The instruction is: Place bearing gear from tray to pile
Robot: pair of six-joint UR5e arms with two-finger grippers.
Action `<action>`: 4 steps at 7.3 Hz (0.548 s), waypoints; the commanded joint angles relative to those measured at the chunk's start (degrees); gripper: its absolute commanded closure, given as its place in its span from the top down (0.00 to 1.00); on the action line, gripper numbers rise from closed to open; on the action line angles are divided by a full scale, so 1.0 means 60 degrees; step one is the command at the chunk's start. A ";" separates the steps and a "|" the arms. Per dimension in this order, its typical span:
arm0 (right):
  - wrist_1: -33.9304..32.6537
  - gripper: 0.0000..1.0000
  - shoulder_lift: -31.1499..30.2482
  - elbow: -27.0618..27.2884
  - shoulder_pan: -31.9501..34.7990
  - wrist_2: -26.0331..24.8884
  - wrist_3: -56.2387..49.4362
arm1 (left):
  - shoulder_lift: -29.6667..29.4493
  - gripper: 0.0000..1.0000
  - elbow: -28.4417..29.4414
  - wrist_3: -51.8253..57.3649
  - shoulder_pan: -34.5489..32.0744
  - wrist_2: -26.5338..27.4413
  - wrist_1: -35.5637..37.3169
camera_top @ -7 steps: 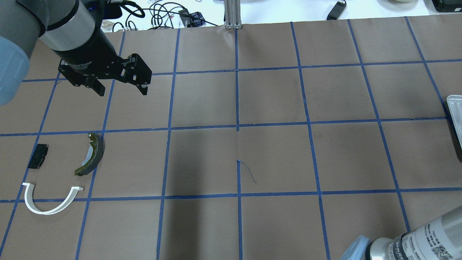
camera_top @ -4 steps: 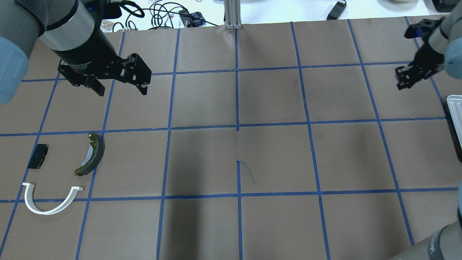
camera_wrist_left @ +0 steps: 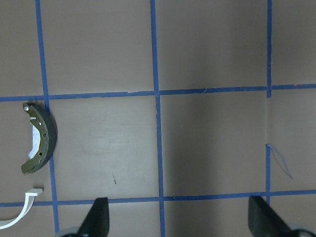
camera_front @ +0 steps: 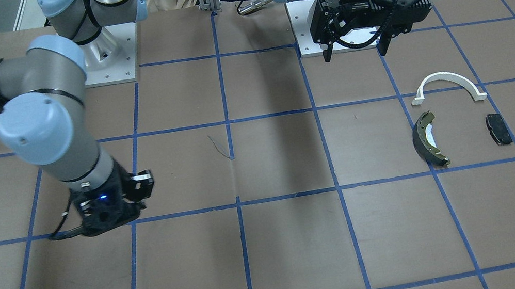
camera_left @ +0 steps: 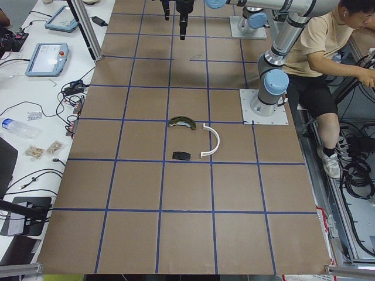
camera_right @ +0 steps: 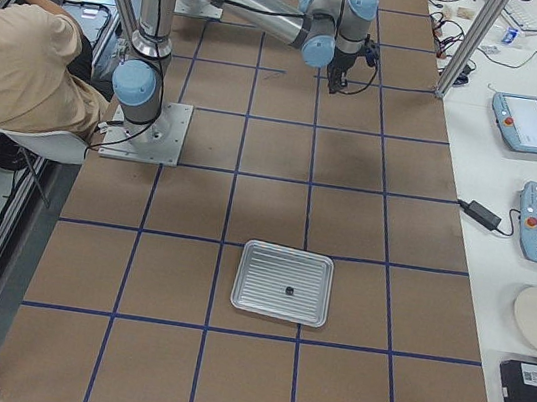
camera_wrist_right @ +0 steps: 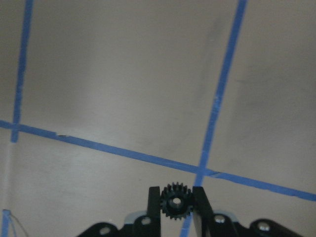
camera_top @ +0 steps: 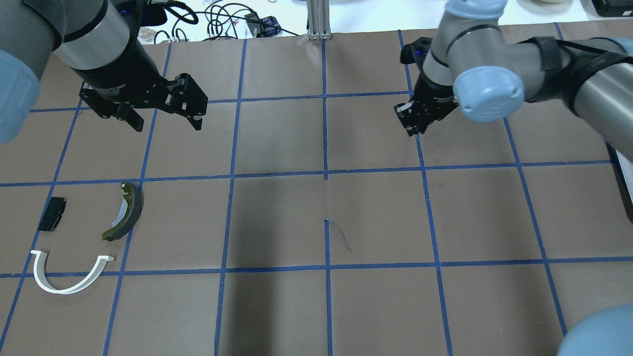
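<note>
Your left gripper [camera_top: 167, 123] hovers, jaws spread wide; your right gripper [camera_top: 412, 127], pointing straight down, pinches the bearing gear [camera_wrist_right: 174, 201].

The table [camera_top: 376, 217], brown with a blue tape grid, carries a white arch [camera_front: 445, 75], a brake shoe [camera_top: 131, 210] and a black pad [camera_top: 52, 213] near its left end, none touching. A silvery tray [camera_right: 262, 281] lies flat toward the right end.

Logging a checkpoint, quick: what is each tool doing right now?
The left tool is open, holding nothing.
The right tool is shut on the bearing gear.
</note>
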 commanded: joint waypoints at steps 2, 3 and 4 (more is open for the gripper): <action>-0.0686 0.11 0.0780 0.0009 0.2134 0.0471 0.2479 | 0.0001 1.00 0.0000 0.0000 -0.0002 0.0000 0.0000; -0.0777 0.11 0.0840 0.0313 0.2559 0.0620 0.2962 | 0.0001 1.00 0.0000 0.0000 -0.0002 0.0000 0.0000; -0.2054 0.11 0.1000 0.0810 0.2839 0.0621 0.3025 | 0.0001 1.00 0.0000 0.0000 -0.0002 0.0000 0.0000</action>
